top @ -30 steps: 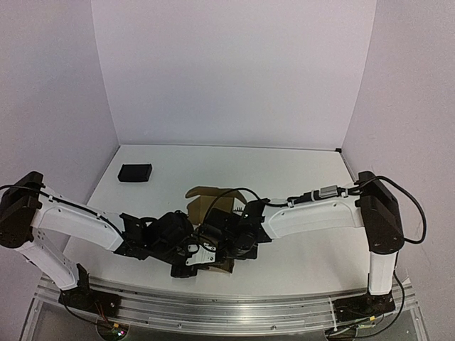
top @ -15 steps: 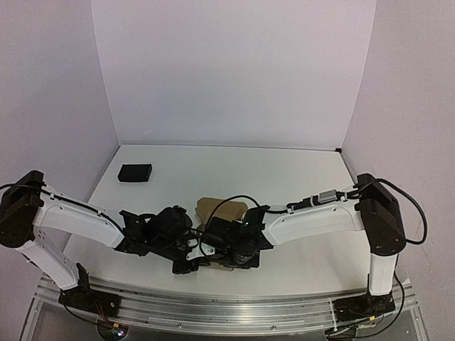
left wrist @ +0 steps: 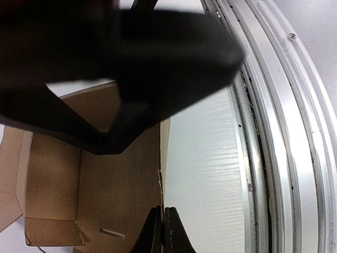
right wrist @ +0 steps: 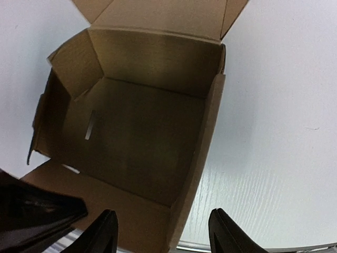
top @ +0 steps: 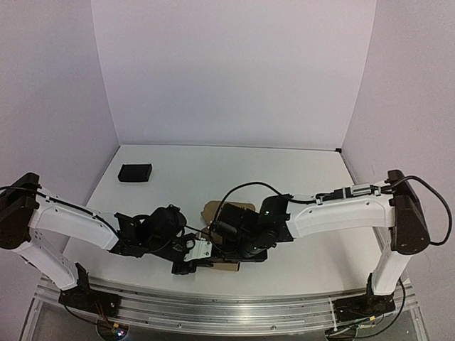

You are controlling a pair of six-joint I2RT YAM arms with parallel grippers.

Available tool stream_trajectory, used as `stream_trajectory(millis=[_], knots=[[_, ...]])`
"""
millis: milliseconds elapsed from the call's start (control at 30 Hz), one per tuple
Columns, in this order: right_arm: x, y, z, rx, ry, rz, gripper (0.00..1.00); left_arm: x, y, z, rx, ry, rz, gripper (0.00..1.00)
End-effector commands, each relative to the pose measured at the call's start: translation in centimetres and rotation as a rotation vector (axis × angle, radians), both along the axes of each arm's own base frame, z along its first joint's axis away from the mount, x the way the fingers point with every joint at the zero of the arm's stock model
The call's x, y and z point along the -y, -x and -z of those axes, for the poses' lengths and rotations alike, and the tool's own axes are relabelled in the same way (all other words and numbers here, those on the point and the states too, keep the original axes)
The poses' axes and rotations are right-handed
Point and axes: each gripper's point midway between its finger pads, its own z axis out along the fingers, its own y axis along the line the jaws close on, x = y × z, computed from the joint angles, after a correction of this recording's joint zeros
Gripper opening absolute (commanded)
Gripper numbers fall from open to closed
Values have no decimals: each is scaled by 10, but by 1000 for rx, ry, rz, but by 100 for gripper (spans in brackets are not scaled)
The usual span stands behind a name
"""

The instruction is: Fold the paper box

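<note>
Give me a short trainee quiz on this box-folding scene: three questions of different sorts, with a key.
1. True or false: the right gripper stands open.
2. What lies inside the paper box? A) nothing B) a black block C) a roll of tape
3. In the top view, on which arm's side of the box does the small black object lie, and does it touch the box?
Key: 1 true; 2 A; 3 the left arm's side, farther back, apart from the box.
</note>
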Motion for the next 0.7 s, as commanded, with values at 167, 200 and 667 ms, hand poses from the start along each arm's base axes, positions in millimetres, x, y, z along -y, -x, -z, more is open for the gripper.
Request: stream_trajectory(millis=[167, 200, 667], knots=[[2, -9, -43, 4, -204, -28, 71, -16, 5, 18, -5, -53, 13, 0], [7, -14, -41, 7, -198, -4, 71, -15, 5, 18, -1, -50, 14, 0], [7, -130, -14, 82, -563, 88, 70, -12, 2, 16, 23, -38, 27, 0]])
